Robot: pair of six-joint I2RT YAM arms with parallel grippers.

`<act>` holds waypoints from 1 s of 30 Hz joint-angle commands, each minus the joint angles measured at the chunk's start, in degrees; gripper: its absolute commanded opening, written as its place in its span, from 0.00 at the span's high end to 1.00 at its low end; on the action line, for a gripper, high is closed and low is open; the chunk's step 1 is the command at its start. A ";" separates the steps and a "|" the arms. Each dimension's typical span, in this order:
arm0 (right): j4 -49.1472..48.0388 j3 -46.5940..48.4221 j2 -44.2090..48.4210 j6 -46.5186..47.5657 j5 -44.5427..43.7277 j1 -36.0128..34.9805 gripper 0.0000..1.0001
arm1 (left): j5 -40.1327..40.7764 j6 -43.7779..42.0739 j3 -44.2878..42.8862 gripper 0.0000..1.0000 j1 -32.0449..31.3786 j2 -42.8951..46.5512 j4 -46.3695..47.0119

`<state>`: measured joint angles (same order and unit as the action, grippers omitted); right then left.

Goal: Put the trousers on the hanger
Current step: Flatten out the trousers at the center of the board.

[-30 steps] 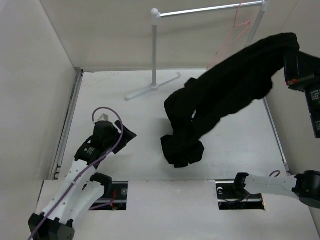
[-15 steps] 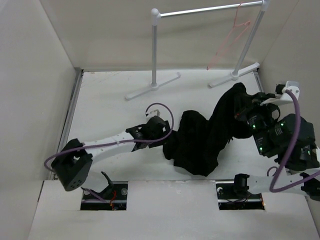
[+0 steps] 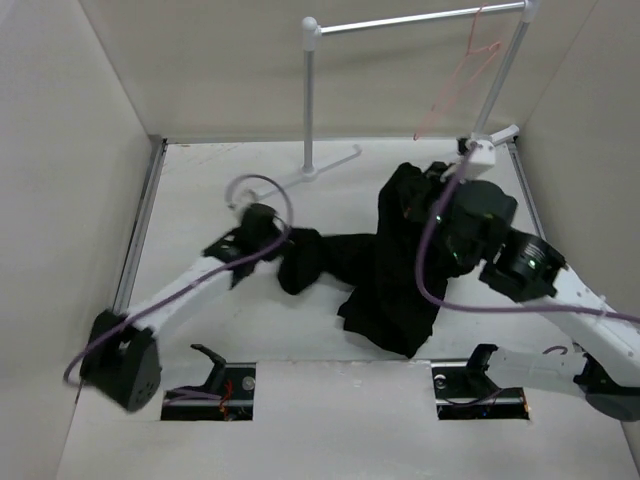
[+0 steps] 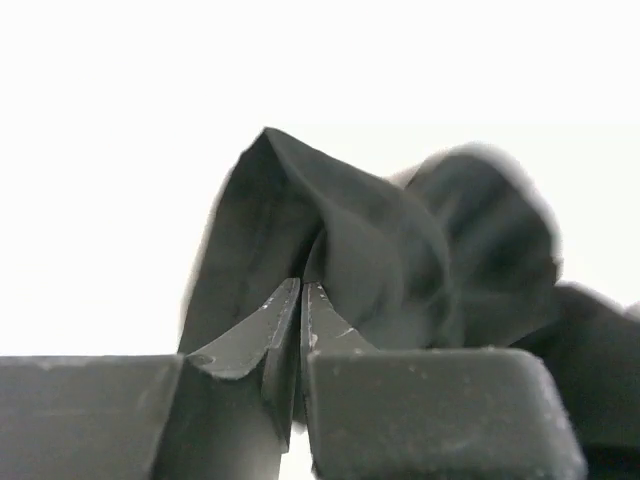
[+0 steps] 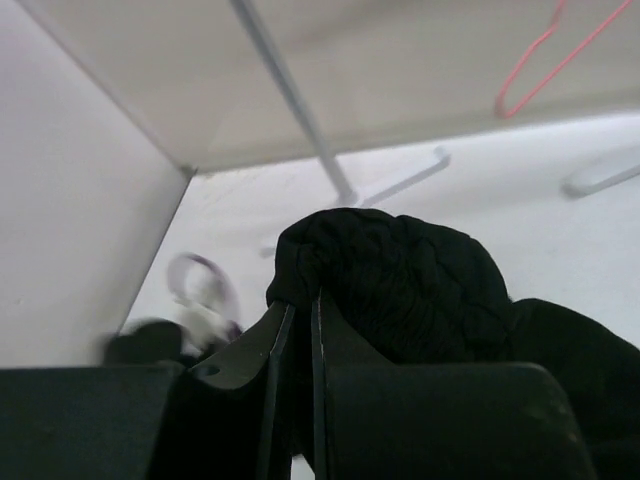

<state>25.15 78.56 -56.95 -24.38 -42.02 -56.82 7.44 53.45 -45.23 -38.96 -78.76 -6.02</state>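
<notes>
Your left gripper (image 4: 300, 292) has its fingers pressed together on a fold of the trousers (image 3: 390, 275), which sprawl across the middle of the table (image 3: 200, 190). Farther right, your right gripper (image 5: 300, 305) pinches their raised bunch. At the far right, the hanger (image 3: 458, 85) hangs from the rack (image 3: 400, 22), apart from the cloth.

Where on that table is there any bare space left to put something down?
Bare table lies far left, between the side wall, the rack foot and the left arm; also near-centre, between that arm and the trousers. Middle and right are crowded by trousers and the right arm.
</notes>
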 commanded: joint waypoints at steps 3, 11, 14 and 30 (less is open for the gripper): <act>5.08 19.92 -9.49 -7.36 24.27 3.62 0.96 | 5.13 -8.34 -7.65 0.95 31.56 27.67 -20.39; 10.08 0.42 8.92 -14.17 13.28 -4.14 0.97 | 10.39 -12.49 -8.91 0.57 44.10 33.14 -32.38; 23.84 -19.10 22.10 -32.26 13.27 4.96 0.99 | 8.05 -13.11 -9.43 0.48 39.66 30.10 -29.94; 21.25 -35.31 20.75 -21.85 25.77 42.54 0.98 | 12.51 -7.40 5.68 0.35 36.88 16.81 -19.57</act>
<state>48.60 46.39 -34.02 -46.96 -15.99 -14.74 20.25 45.25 -41.06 -6.24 -58.98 -30.81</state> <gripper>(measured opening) 0.117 0.654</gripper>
